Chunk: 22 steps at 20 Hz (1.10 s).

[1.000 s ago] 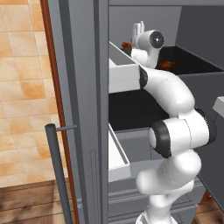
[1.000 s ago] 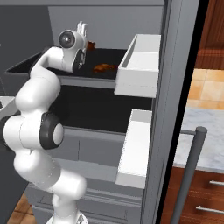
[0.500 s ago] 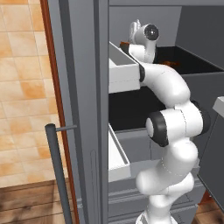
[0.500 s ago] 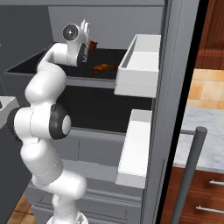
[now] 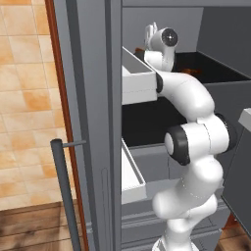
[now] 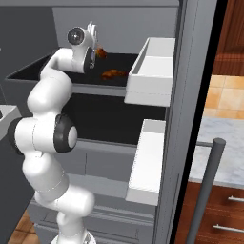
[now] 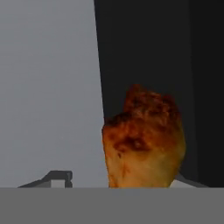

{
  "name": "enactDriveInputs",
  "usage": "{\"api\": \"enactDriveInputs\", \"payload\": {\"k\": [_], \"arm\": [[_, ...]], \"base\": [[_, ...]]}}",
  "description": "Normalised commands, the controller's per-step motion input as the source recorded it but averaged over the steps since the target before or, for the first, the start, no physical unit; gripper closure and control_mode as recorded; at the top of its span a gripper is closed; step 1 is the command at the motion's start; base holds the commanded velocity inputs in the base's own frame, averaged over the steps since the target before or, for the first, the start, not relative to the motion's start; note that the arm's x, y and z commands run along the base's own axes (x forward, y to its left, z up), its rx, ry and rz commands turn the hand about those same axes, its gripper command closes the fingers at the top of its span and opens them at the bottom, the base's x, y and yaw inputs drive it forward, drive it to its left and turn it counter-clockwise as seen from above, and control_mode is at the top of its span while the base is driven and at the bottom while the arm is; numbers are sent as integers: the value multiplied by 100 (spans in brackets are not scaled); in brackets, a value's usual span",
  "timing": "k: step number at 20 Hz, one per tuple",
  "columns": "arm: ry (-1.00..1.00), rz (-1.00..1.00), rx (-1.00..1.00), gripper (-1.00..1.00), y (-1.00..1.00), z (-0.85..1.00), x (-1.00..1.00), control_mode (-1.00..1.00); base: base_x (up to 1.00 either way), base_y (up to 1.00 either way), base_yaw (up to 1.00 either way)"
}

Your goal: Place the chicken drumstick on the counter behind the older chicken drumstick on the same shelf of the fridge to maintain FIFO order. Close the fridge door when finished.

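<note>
The fridge (image 6: 71, 14) stands open, with my arm reaching over its upper black shelf (image 6: 125, 61). My gripper (image 6: 92, 31) hangs above the shelf's back part, fingers towards the back wall. Just beside it is a browned chicken drumstick (image 6: 100, 52). In the hand view this drumstick (image 7: 144, 140) sits between the jaws of the gripper (image 7: 122, 181). The left fingertip (image 7: 57, 177) stands clear of it, so the jaws are open. The older chicken drumstick (image 6: 113, 73) lies on the same shelf, nearer the front. The gripper (image 5: 151, 31) also shows from the left, above the shelf (image 5: 213, 68).
White door bins (image 6: 155, 71) (image 6: 148, 162) hang on the open right door, close to the arm. Another bin (image 5: 137, 78) sits on the left door, with a bar handle (image 5: 61, 196) in front. The marble counter (image 6: 224, 143) lies beyond the right door.
The hand has risen slightly over the back of the shelf. The jaws, shut on the drumstick before, have spread apart.
</note>
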Motion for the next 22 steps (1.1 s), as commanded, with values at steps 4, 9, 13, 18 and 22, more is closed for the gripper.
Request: {"api": "enactDriveInputs", "payload": {"k": [4,9,13,18,22], "arm": [[-1,0,0,-100,0,-14,-3,-100],[0,0,0,-100,25,0,-46,-100],[0,0,0,-100,29,9,-71,-100],[0,0,3,-100,6,13,-88,-100],[0,0,3,-100,0,0,-100,-100]], "base": [[0,0,0],[0,0,0],[0,0,0],[0,0,0],[0,0,0]]}}
